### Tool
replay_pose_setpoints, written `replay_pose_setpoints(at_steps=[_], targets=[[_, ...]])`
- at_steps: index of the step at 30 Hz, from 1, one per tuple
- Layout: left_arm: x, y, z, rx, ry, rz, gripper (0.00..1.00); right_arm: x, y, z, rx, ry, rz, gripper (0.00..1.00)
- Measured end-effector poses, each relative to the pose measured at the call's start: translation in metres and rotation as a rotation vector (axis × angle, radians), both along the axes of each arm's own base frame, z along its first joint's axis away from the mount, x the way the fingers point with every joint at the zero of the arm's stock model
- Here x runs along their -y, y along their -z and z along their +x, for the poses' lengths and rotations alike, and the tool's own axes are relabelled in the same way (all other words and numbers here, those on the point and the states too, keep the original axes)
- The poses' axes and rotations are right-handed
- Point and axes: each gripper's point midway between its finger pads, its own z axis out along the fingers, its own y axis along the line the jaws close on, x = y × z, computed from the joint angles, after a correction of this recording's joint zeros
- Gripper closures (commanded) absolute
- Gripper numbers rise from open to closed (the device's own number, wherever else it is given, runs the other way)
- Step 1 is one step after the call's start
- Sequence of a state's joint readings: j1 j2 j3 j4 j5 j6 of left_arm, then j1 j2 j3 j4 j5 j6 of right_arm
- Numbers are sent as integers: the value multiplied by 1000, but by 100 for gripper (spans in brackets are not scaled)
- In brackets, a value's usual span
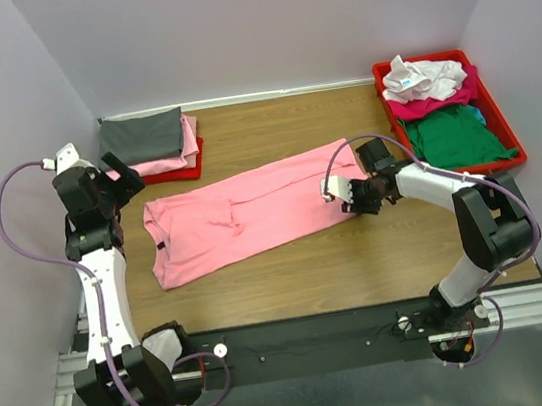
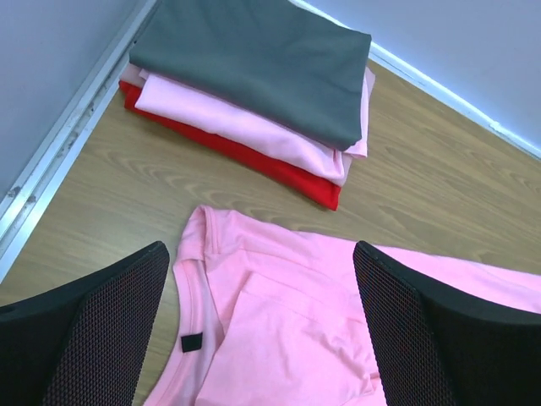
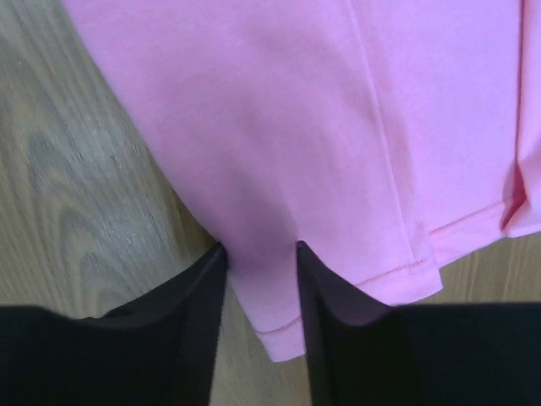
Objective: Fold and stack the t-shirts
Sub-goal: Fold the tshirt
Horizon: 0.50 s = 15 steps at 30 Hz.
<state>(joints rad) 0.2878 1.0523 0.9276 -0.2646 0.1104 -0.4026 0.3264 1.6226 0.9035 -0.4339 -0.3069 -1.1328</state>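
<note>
A light pink t-shirt (image 1: 243, 217) lies spread flat across the middle of the table, collar end to the left. Its dark neck tag (image 2: 191, 342) shows inside the collar. My left gripper (image 1: 120, 189) hovers open high up beside that collar end (image 2: 262, 254), with nothing between its fingers. My right gripper (image 1: 349, 195) is down at the hem end. Its jaws stand part way apart astride a corner of the hem (image 3: 260, 249), and the cloth (image 3: 321, 127) between them lies flat on the wood.
A dark grey tee (image 1: 140, 135) lies folded on a pink one (image 1: 169, 162) over a red one (image 1: 181, 172) at the back left. A red tray (image 1: 503, 162) at the back right holds loose white (image 1: 425, 75), magenta (image 1: 438, 99) and green (image 1: 454, 137) tees.
</note>
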Motion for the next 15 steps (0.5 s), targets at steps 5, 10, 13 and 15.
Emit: replay_pose_setpoints(at_steps=[5,10,13,15], targets=[[10,20,-7,-32,49,-11,2,6,4,-2,21,-9,-31,96],[18,31,-10,-56,88,-26,2,21,5,-17,48,-5,-79,100],[25,32,-10,-53,116,-29,2,33,6,-29,50,7,-118,100],[30,31,-9,-50,138,-29,2,44,6,-41,44,21,-157,99]])
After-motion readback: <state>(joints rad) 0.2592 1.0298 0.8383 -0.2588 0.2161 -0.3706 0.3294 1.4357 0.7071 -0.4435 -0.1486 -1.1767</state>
